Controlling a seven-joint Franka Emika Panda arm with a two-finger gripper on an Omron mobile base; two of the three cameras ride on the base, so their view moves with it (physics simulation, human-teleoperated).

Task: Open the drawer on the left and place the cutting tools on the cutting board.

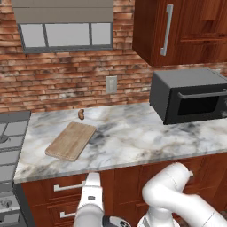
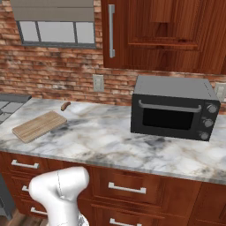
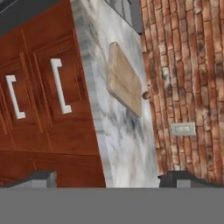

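The claw (image 3: 106,178) stands wide open, its two dark tips far apart at the bottom of the hand view, with nothing between them and nothing touched. It hangs in front of the lower cabinets, looking along the edge of the marble desk (image 1: 133,133).

The drawer (image 1: 62,188) sits shut under the desk's left end, just below the cutting board; its reddish-brown front is flush with the neighbouring fronts and its silver bar handle (image 1: 68,187) is untouched. In the hand view the same handle (image 3: 60,86) appears rolled upright.

The cutting board (image 1: 71,140) lies flat on the desk near the stove (image 1: 9,146), bare on top. A small brown object (image 1: 81,114) rests just behind it, near the brick wall. A black microwave (image 1: 190,95) stands well apart on the right.
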